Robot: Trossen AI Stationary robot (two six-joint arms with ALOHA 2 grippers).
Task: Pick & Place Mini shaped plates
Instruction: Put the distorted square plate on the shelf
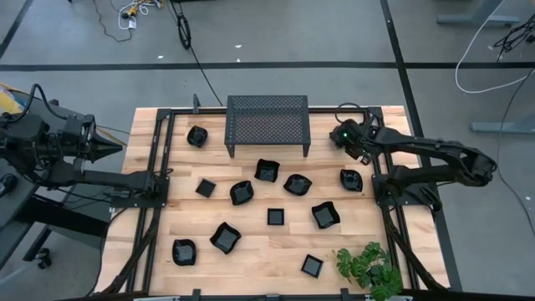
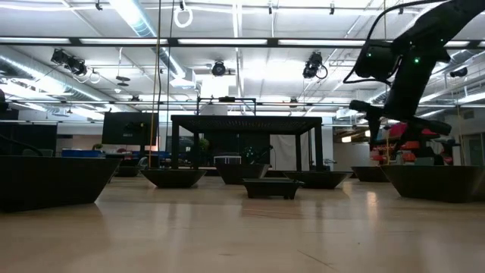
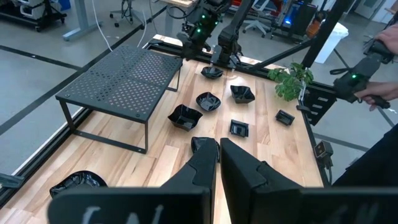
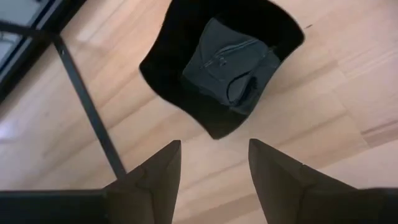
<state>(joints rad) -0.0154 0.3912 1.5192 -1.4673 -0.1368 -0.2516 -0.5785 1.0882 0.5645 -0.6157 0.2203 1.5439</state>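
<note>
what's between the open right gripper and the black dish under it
Only bare wood: in the right wrist view, the right gripper hangs open over the table, just short of the dish.

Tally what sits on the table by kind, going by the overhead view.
mini shaped plates, black: 12
perforated metal stand, black: 1
leafy plant, green: 1
Total: 14

wavy plate (image 4: 224, 68) cut off by right wrist picture's top edge; nearest plate (image 2: 49, 180) cropped at low view's left edge.
</note>
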